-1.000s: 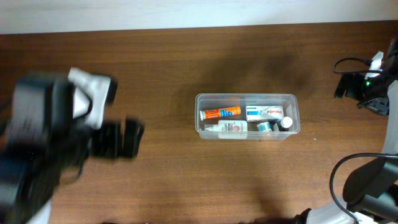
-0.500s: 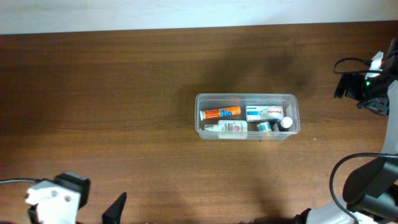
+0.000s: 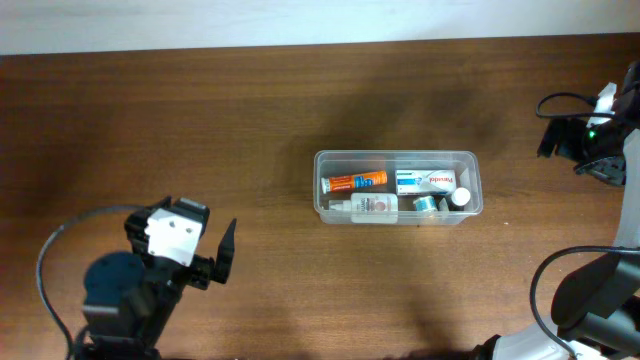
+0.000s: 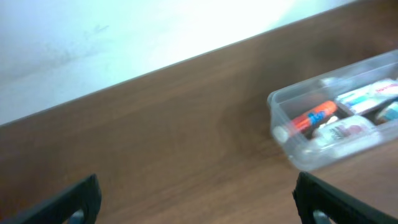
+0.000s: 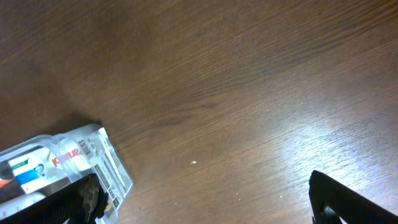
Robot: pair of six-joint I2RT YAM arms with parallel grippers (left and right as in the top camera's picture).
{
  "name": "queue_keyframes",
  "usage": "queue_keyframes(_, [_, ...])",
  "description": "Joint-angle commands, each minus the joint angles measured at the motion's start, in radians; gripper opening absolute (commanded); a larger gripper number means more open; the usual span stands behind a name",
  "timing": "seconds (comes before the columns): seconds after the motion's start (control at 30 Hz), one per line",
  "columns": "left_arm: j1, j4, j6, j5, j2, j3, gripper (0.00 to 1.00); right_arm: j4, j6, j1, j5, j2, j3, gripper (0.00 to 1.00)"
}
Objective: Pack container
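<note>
The clear container (image 3: 396,154) lies in the middle of the table, holding an orange tube (image 3: 355,182), a white and blue box (image 3: 430,181), a white bottle (image 3: 366,205) and other small items. My left gripper (image 3: 216,258) hovers at the lower left, well away from it, open and empty. The left wrist view shows the container (image 4: 272,99) far off to the right, with my left gripper (image 4: 202,211) over bare wood. At the right edge my right gripper (image 3: 558,138) is open. The container's end (image 5: 115,172) sits beside its left finger (image 5: 68,205), right gripper (image 5: 208,211) empty.
The brown wooden table (image 3: 250,120) ends at a white wall along the far edge. The right arm's base and cables (image 3: 590,300) fill the lower right corner. Small white specks (image 5: 194,163) lie on the wood.
The left arm swung from the left middle down past the front edge, and now hangs at the lower left pointing toward the far edge. The right arm and container stayed put.
</note>
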Motion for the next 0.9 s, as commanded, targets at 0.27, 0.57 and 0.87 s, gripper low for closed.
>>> queue_keyframes(0.27, [0.112,0.209,0.035,-0.027,-0.319,-0.308,0.99,-0.001,0.012,-0.005,-0.003,0.000,-0.004,0.98])
queue_keyframes(0.57, [0.111,0.414,0.034,-0.022,-0.459,-0.455,0.99,-0.001,0.012,-0.005,-0.003,0.000,-0.004,0.98])
queue_keyframes(0.87, [0.111,0.594,0.030,-0.006,-0.515,-0.600,0.99,-0.001,0.012,-0.005,-0.003,0.000,-0.004,0.98])
